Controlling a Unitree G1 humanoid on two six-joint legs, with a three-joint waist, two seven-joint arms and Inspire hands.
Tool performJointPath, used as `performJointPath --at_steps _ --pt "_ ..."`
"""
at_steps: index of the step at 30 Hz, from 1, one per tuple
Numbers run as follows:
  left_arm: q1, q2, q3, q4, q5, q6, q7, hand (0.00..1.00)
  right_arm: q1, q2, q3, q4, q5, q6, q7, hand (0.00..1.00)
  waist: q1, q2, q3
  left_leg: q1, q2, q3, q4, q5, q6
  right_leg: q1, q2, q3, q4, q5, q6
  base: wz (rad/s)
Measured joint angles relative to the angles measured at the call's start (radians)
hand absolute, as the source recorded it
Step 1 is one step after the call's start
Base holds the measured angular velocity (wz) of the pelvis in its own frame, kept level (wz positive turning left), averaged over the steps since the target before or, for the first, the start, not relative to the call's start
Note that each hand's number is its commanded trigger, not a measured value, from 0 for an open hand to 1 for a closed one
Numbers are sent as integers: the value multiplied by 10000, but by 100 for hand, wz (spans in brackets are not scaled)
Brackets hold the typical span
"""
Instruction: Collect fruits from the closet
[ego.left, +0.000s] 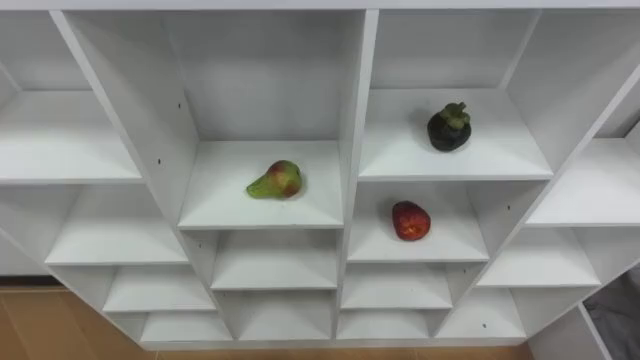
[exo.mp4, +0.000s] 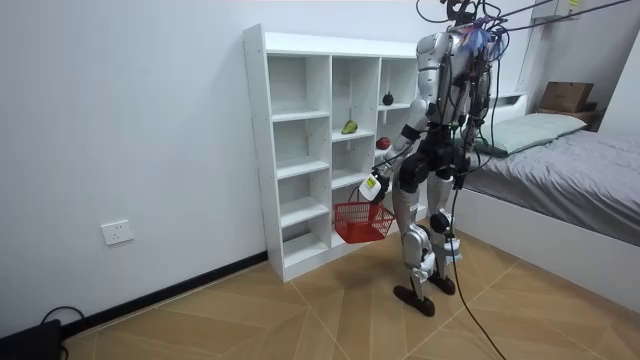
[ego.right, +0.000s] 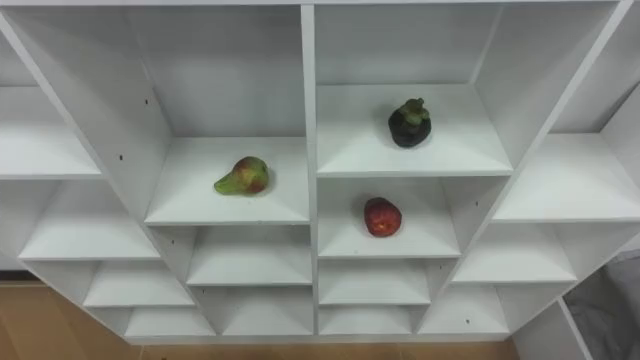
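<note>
Green-red pear (ego.left: 275, 181), dark round fruit (ego.left: 450, 128) and red apple (ego.left: 410, 221) lie on white closet shelves (ego.left: 355, 120). The left hand (exo.mp4: 376, 184), lower and nearer, is curled round a red wire basket (exo.mp4: 362, 222) handle.

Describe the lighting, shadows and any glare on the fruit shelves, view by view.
Left eye view: soft, even light; the pear, the dark fruit and the red fruit throw only faint shadows on the closet's white boards, whose compartment backs grey off. Right eye view: the same, no glare. Room view: the closet is evenly lit against the wall.
</note>
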Motion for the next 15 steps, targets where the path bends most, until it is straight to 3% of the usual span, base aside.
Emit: performJointPath --at_steps 15 --pt "20 79 -1 36 -5 0 -127 100 66 0 -11 -319 -173 -197 -114 0 -19 -71 -4 -59 -52 -2 -1 1 0 -58 -1 3 0 0 1 0"
